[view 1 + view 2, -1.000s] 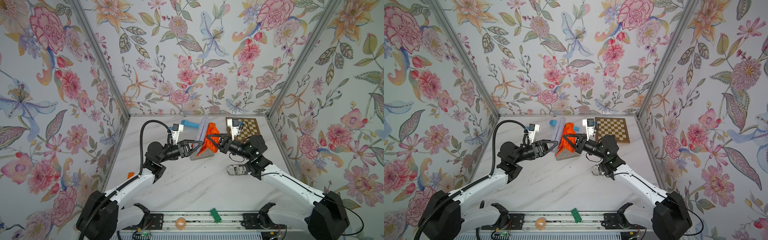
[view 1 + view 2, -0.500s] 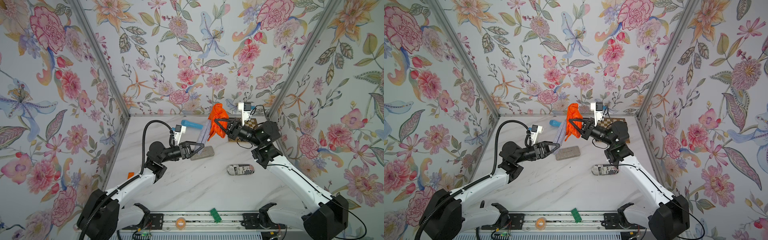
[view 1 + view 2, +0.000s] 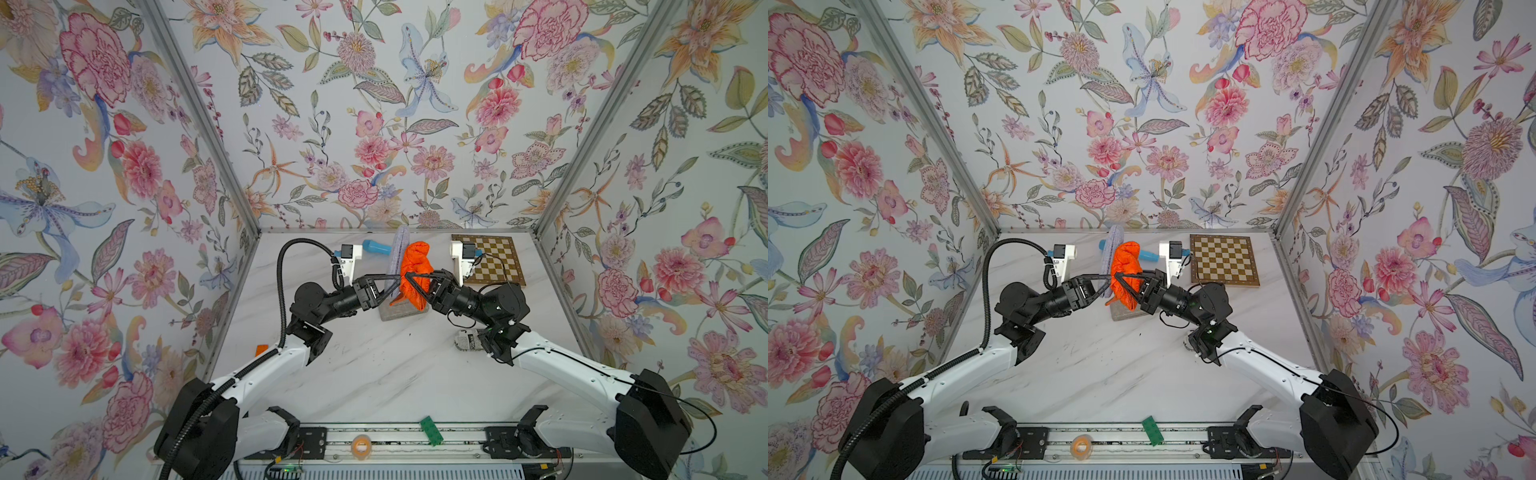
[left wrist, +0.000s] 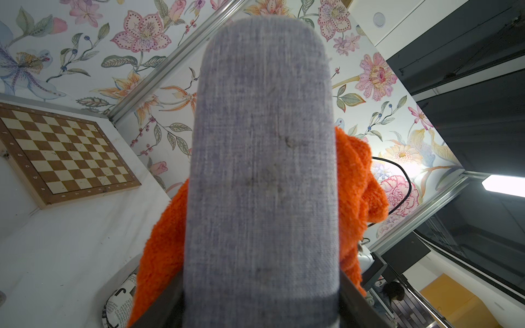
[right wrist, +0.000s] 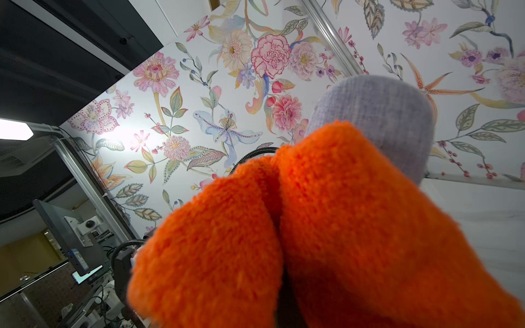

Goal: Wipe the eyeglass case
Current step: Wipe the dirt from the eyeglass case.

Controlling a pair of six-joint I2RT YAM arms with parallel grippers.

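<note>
Above marble tabletop [image 3: 374, 374], within floral walls [image 3: 374, 124], left gripper [image 3: 395, 287] clasps eyeglass case [image 3: 400, 253], right gripper [image 3: 412, 289] pinches orange cloth [image 3: 417, 259].

The eyeglass case [image 4: 261, 170] is covered in grey woven cloth, matt, with the thread grain plain to see and a few faint darker marks. The orange cloth [image 5: 341, 227] is thick fleecy pile, fuzzy and matt. At the centre right of a top view, the chessboard [image 3: 498, 257] is wood, its pale and brown squares showing a low sheen. The worktop [image 3: 374, 374] across the lower middle looks like white marble with grey veins and is smooth. The walls [image 3: 374, 104] carry matt flower-printed paper, and the corner posts [image 3: 199, 116] are brushed metal. The arms [image 3: 266, 370] have glossy white plastic shells and matt black joints.
</note>
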